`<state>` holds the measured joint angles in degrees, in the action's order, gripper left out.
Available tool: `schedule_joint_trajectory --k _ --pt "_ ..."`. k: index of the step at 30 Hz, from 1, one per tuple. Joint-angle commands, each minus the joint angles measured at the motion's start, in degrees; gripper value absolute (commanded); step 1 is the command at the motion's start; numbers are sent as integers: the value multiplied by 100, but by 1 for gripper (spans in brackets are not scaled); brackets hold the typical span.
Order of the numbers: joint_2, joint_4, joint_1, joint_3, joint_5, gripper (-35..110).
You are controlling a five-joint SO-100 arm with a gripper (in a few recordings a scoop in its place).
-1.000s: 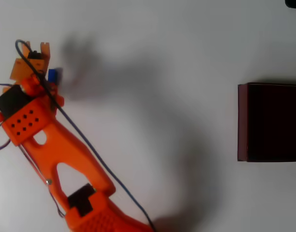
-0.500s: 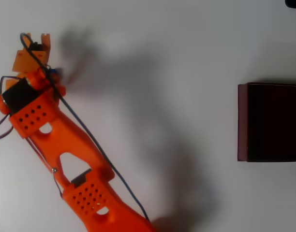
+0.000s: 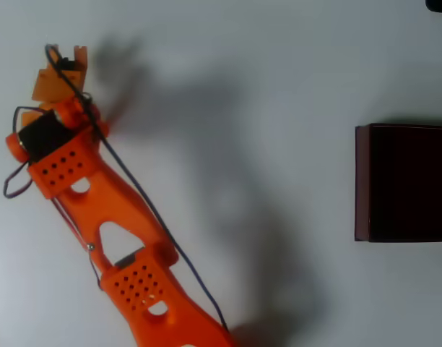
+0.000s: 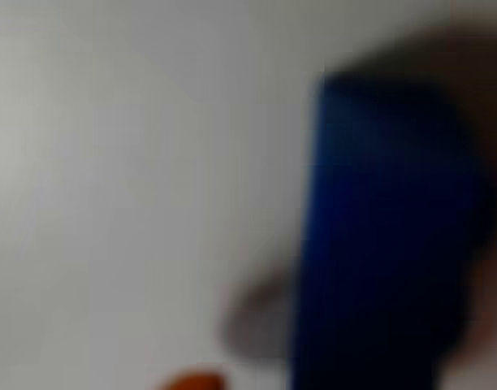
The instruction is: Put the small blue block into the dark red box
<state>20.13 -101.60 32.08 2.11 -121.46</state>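
In the wrist view the small blue block (image 4: pixel 386 236) looms large and blurred at the right, very close to the camera, resting on the white table. A bit of an orange fingertip (image 4: pixel 192 380) shows at the bottom edge. From overhead, the orange arm reaches to the far left, and its gripper (image 3: pixel 62 71) sits at the upper left. There the arm hides the block. The jaws' spacing is not readable. The dark red box (image 3: pixel 362 181) stands at the right edge, far from the gripper, its inside almost black.
The white table (image 3: pixel 243 87) stretches bare between the arm and the box. A dark cable (image 3: pixel 145 206) runs along the arm. The arm's base is beyond the bottom edge, near the middle.
The arm has shifted slightly up and to the right. The blue block, visible beside the wrist a second ago, is now covered by the arm from overhead.
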Motion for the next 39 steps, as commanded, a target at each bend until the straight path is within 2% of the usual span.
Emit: schedule_joint_trajectory --k 1,3,5,12,15,20,25,28,32,36,39 --pt "-18 -132 44 475 -53 23" --pt "-167 -132 18 633 -88 17" --pt "-343 -132 -44 835 35 1" --pt "-360 -167 -202 984 501 1" --pt "404 -229 -501 281 1512 1" --pt "2250 -255 -1450 -958 4351 1" --pt "4720 -255 -2619 -3551 6354 1" --pt "5695 -237 -3454 -4526 7497 1" --pt "6943 404 -4614 -6135 8631 1" --pt "8253 1661 -5801 -8332 9211 1" --pt "8587 2329 -6653 -9237 9615 0"
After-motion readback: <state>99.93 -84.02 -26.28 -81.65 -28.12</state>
